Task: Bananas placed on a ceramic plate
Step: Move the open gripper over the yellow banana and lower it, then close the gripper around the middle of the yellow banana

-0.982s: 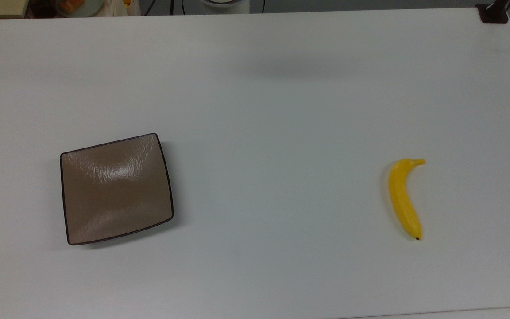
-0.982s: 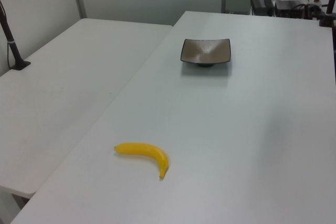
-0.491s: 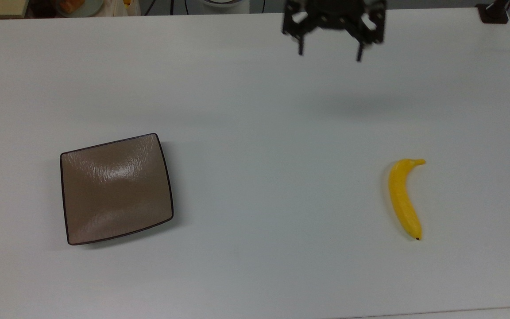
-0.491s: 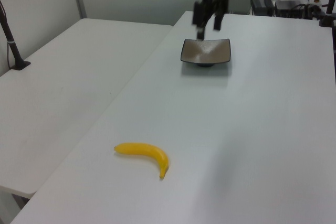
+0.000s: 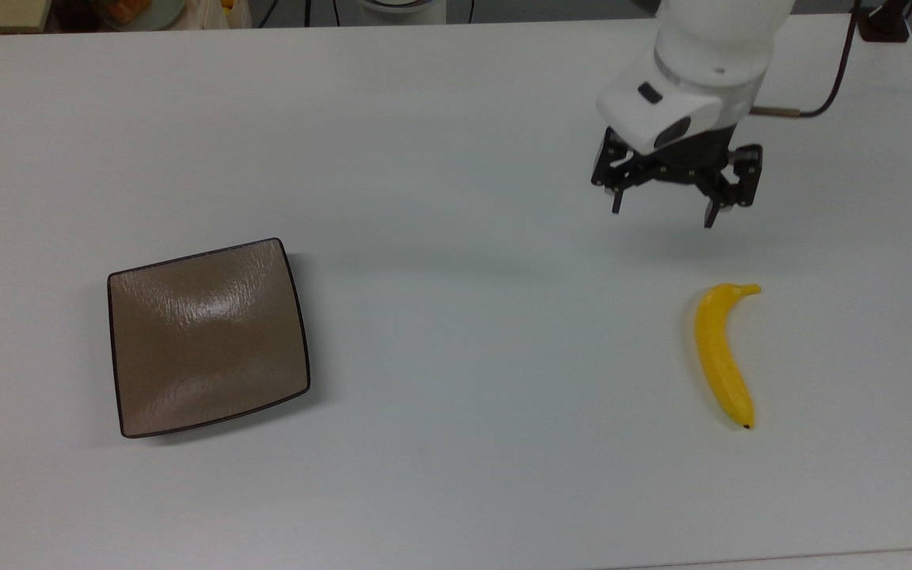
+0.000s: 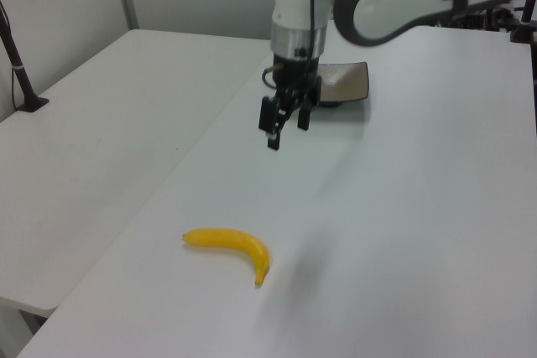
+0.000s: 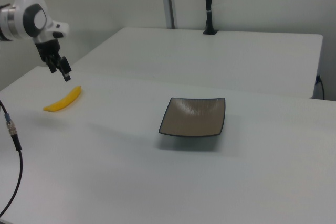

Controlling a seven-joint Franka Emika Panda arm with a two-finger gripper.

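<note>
A yellow banana lies alone on the white table at the top view's right, stem toward the top. It is also in the left view, banana, and in the right view, banana. The square brown ceramic plate sits bare at the top view's left; in the left view the arm covers part of the plate. My gripper hangs open above the table, short of the banana's stem end and holding nothing. The gripper hovers between plate and banana; the gripper is not above the banana.
A second white table adjoins along the banana's side. A black clamp post stands at a far corner. Clutter lines the top view's upper edge. A cable hangs at the right view's left.
The arm has come in from the top view's upper edge and moved down and right toward the banana. The gripper stays open. Banana and plate have not moved.
</note>
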